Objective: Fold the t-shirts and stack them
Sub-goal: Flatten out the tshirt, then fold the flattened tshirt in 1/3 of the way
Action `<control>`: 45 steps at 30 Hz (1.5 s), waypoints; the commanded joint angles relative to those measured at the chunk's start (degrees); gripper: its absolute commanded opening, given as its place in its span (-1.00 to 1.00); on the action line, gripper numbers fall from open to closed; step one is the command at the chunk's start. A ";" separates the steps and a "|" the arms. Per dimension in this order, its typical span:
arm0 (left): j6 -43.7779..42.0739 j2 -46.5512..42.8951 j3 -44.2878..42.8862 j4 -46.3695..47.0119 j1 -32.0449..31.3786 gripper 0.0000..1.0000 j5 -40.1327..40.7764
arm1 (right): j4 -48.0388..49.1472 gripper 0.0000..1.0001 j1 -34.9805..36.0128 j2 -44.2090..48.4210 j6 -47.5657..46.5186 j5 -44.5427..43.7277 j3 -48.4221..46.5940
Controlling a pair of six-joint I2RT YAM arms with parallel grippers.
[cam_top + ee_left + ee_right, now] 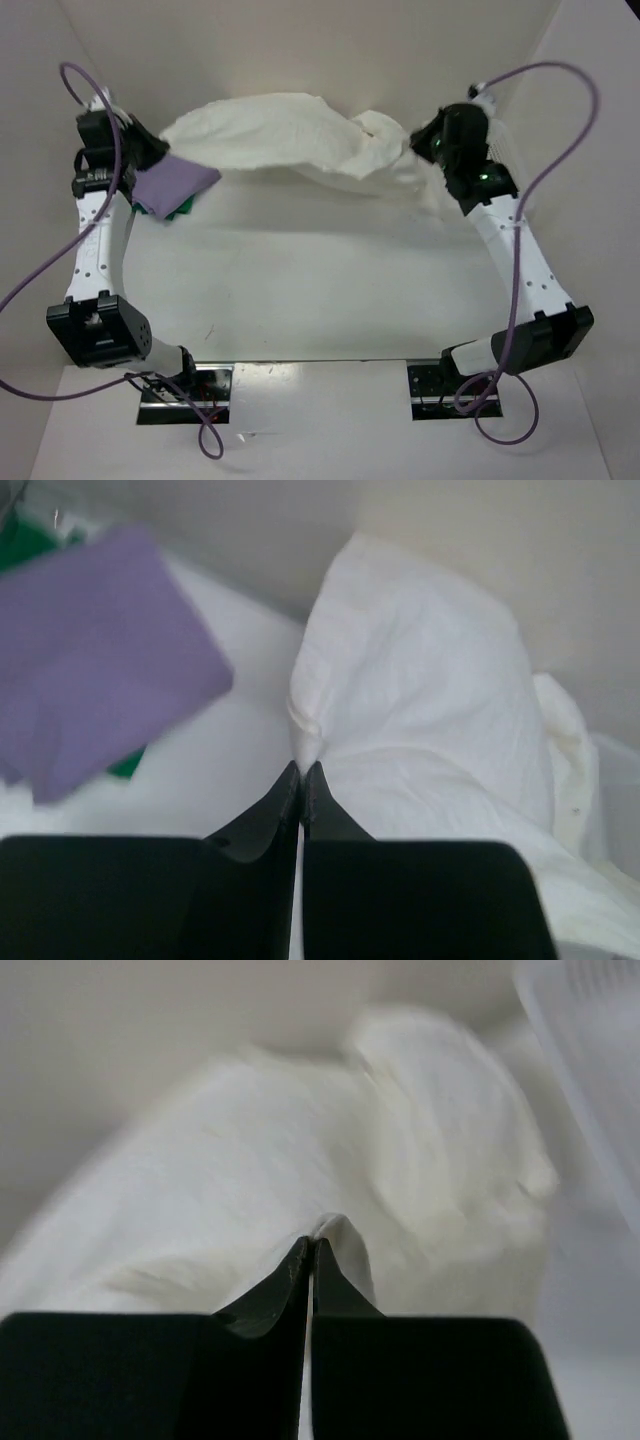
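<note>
Grip: I pinch cream-white shirt (285, 135) in left gripper (302, 772) and right gripper (312, 1246) | long axis along tabletop's (320, 270) far edge | lavender shirt (175, 183) beside left.

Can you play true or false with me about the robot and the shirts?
1. The left gripper and the right gripper both pinch the white shirt. True.
2. The white shirt lies neatly folded. False: it hangs crumpled, stretched between the two grippers.
3. The purple shirt lies on top of the green shirt. True.
4. The purple shirt is on the right gripper's side. False: it is on the left gripper's side.
</note>
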State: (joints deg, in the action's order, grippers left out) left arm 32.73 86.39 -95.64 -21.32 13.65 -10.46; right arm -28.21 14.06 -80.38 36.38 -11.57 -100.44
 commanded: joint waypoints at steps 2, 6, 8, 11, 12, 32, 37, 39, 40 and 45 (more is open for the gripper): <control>-2.94 -12.11 20.10 3.31 -1.08 -1.00 2.10 | -2.82 -1.00 -0.88 5.99 3.51 -0.74 27.54; -4.69 -16.60 33.39 0.06 -1.87 -1.00 3.52 | -4.66 -1.00 -3.16 9.97 5.89 1.64 40.57; -5.22 -19.50 39.17 -1.35 -2.48 -1.00 4.13 | -6.77 -1.00 -3.17 11.38 5.89 3.13 44.62; -5.74 -22.31 42.54 -5.04 -2.49 -1.00 4.13 | -10.36 -1.00 -3.69 14.10 6.50 5.85 47.18; -5.75 -23.80 43.94 -6.70 -2.49 -1.00 4.13 | -11.07 -1.00 -3.69 15.76 6.51 8.04 47.88; -6.36 -22.94 34.29 -21.14 -6.27 -1.00 8.24 | -28.87 -1.00 -2.90 29.42 11.70 11.05 42.27; -5.13 -14.07 32.27 -14.29 -6.27 -1.00 7.30 | -17.34 -1.00 -3.51 15.21 8.54 8.23 37.27; -4.25 -9.69 30.34 -10.95 -6.27 -1.00 6.77 | -13.92 -1.00 -4.05 10.70 7.22 8.23 34.36; -3.73 -8.18 29.29 -10.15 -6.27 -1.00 6.77 | -12.68 -1.00 -4.05 6.68 7.21 7.28 32.00; -3.20 1.91 23.66 -6.02 -6.27 -1.00 7.29 | -9.24 -1.00 -5.18 -5.38 4.41 4.10 24.26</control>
State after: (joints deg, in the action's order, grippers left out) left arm 28.67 84.90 -68.03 -33.08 7.35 -3.31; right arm -44.07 9.98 -81.69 43.46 -3.97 -70.91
